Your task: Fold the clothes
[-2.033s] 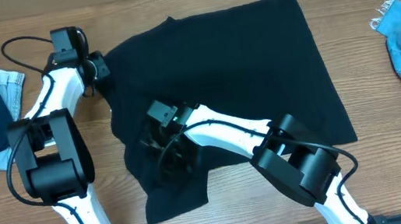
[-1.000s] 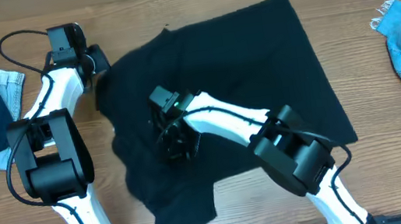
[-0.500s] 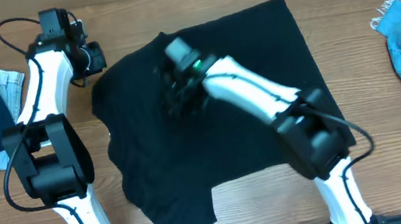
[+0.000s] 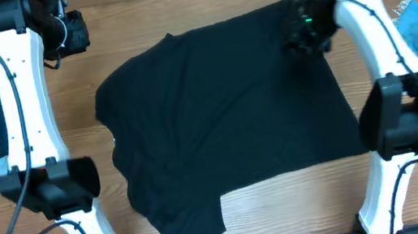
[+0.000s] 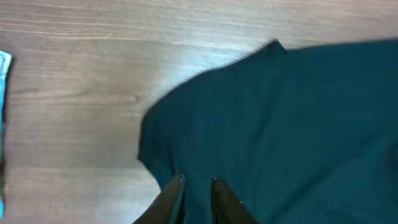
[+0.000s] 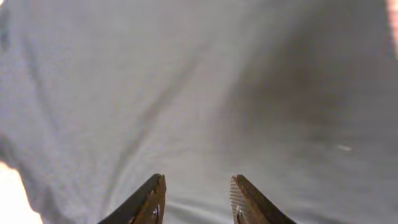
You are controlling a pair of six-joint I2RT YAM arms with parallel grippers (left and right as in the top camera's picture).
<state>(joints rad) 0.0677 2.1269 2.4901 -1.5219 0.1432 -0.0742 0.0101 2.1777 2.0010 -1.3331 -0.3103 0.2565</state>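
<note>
black shirt [image 4: 225, 115] lies spread on the tabletop [image 4: 288, 212] for folding; my right pincer [image 6: 198, 183] passes part-open over its far corner, left pincer [image 5: 197, 183] narrow, empty.

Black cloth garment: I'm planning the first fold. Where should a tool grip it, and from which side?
Probably the far right corner of the black cloth garment, coming down from above; it lies flat, its two straight edges meeting there.

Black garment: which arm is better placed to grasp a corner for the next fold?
Right, probably: the right gripper passes with fingers open over the far right corner of the black garment; the left gripper sits off the cloth.
</note>
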